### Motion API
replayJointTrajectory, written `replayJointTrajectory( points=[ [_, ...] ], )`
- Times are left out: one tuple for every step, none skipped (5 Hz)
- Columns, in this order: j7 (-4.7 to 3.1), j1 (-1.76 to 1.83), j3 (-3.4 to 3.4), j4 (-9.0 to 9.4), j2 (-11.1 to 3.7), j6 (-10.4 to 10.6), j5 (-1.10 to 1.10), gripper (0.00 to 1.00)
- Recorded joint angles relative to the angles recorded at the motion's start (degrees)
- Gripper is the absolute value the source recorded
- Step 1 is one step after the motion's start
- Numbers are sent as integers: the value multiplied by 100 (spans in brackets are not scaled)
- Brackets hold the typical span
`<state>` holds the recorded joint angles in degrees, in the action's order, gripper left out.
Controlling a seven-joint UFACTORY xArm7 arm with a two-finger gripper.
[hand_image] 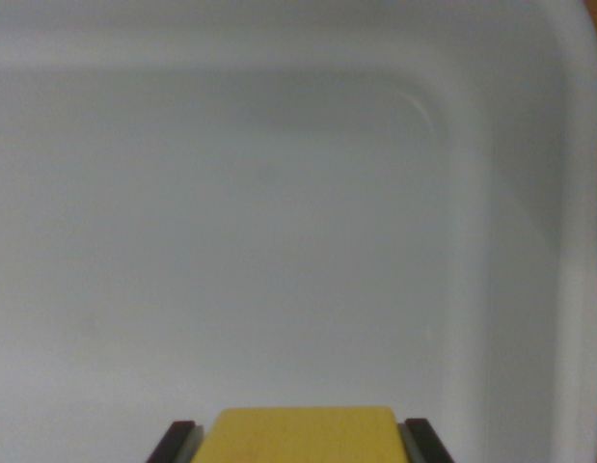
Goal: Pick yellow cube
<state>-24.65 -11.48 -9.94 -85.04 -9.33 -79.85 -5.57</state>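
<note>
Two dark fingertips point(178, 442) of the gripper point(303, 444) show at the bottom edge of the wrist view, one on each side of a yellow cube point(305, 434). The fingers sit right against the cube's left and right faces, so the gripper appears closed on the cube, though the contact itself is partly cut off by the frame edge. Only the top of the cube and the tips of the fingers are visible; the rest lies below the picture.

Beyond the cube stretches the pale floor of a white plastic bin point(510, 193), smooth and bare. Its back wall runs across the top of the view, and its side wall rises along the wrist view's right, meeting the back wall in a rounded corner at upper right. The image is soft and slightly blurred, so fine detail is lost.

Judging from this, the grasp looks made and the lift is the step in hand. Doing it well likely means keeping firm, even pressure on both faces and rising straight up, clear of the bin's wall. Whether the cube is already off the floor cannot be told.
</note>
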Motion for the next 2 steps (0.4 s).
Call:
replayJointTrajectory(
  points=[
    [24,4,-9,-109,71,-178,23,100],
    [24,4,-9,-109,71,-178,23,100]
  ],
)
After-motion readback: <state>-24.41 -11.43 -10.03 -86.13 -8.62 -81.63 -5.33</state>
